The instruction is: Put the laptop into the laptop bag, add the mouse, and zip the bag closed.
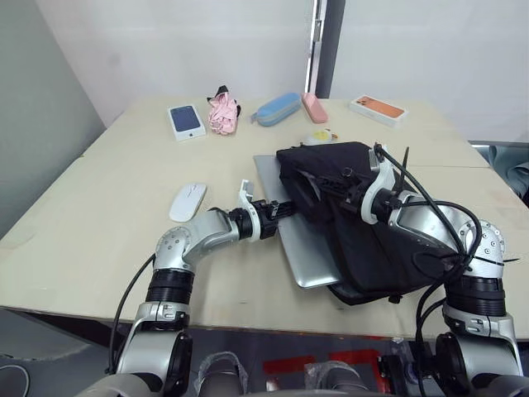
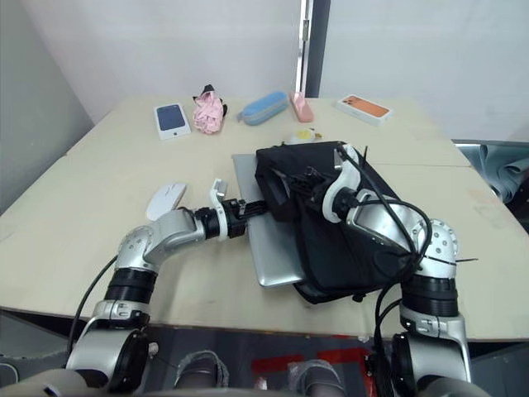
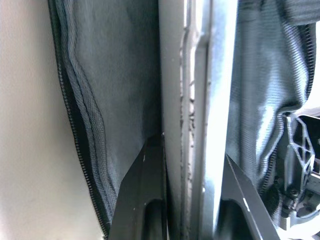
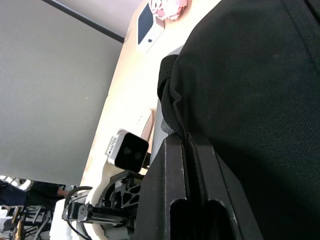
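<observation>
Fingers of your left gripper (image 3: 187, 200) are clamped on the laptop (image 1: 306, 248), one finger on each face of its thin edge, as the left wrist view shows. Fingers of your right gripper (image 4: 192, 145) are pressed together on a fold of the laptop bag (image 1: 364, 223), holding the black fabric up near the bag's mouth.

The step in hand appears to be sliding the laptop into the bag. To do it well, keep the right gripper lifting the upper flap so the opening stays wide, and push the laptop flat along the table (image 1: 99, 215) with the left, straight into the mouth, watching that its corner does not catch on the zipper teeth or the lining.

The laptop lies partly inside the bag: its far portion is covered by fabric, while its left edge and near corner protrude toward the left gripper. The bag sits on the table's right half. The mouse (image 1: 188, 201) rests on the table just beside the left forearm, untouched.
</observation>
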### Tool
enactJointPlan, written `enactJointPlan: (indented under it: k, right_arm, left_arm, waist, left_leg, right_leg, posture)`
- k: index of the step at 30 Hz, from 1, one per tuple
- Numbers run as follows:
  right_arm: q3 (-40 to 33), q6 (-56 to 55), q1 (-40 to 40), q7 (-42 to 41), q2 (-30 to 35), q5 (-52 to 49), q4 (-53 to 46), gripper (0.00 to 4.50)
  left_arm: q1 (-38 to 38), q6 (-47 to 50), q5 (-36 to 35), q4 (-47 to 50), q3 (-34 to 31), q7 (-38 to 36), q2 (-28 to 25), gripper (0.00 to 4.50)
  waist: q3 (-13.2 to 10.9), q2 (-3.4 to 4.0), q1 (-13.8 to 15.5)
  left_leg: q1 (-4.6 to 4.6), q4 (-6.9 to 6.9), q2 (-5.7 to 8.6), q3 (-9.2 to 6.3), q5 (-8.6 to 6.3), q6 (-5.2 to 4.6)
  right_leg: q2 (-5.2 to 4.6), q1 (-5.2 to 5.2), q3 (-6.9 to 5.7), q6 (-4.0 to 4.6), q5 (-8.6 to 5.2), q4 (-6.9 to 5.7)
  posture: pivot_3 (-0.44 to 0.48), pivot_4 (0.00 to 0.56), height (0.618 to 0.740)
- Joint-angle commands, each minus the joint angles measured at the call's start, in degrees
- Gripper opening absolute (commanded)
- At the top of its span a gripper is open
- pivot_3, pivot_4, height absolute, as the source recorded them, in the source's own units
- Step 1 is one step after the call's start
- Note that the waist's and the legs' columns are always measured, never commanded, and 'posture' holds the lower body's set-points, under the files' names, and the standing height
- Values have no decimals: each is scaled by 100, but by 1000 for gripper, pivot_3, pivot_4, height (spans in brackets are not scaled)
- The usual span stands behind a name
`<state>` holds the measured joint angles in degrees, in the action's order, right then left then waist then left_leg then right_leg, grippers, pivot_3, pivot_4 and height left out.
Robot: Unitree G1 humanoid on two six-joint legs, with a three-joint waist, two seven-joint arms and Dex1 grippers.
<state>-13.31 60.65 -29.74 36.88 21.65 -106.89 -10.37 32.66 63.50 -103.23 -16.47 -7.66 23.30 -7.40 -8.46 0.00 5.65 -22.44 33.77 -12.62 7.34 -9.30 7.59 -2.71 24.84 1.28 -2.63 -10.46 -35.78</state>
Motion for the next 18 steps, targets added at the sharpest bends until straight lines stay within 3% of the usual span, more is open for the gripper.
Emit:
enactJointPlan:
  k: [1, 8, 18]
  right_arm:
    - [208, -445, -76, 30, 46, -405, -285, 29]
    - [525, -879, -181, 160, -51, -611, -452, 29]
    - [629, -1080, -385, 294, -259, -611, -576, 29]
  left_arm:
    - [150, -65, 300, 56, 32, -594, 234, 302]
    - [364, -197, 1225, -230, -69, -1453, 409, 302]
    - [483, 20, 1705, -558, -266, -1777, 765, 302]
  waist:
    - [0, 0, -7]
    - [0, -1, -40]
    - [0, -1, -24]
  left_leg:
    - [-3, 0, 6, -2, 0, -1]
    - [-13, 4, 26, -2, 2, -7]
    - [-47, 12, 34, -23, 4, -23]
  right_leg:
    - [-5, 1, -1, -2, 0, -1]
    - [-25, 1, 2, -15, 2, -2]
    - [-28, 6, -16, -19, 5, 4]
  posture:
    - [0, 150, 740]
    - [0, 150, 740]
    - [0, 150, 740]
